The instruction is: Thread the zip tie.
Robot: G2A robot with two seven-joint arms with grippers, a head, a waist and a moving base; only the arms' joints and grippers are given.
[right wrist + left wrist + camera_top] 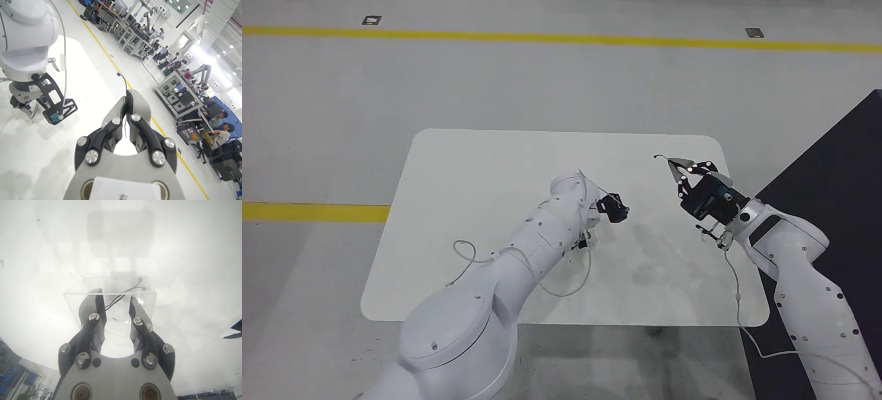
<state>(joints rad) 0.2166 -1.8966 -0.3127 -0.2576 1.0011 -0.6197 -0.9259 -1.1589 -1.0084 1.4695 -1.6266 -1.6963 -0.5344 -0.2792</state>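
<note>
While the right claw (128,94) pinches a zip tie (125,81) mid-strap above the counter (492,200), the left claw (115,297) hangs spread at a box (72,306) of ties (131,288). Judged light, springy, slick; grip near the tail.

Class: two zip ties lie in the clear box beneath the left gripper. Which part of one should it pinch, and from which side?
Probably the thin strap of a zip tie just behind its head, where the two fan apart. Come from above, through what looks like the clear box's open top; its walls block the sides. The left gripper is open above it.
</note>
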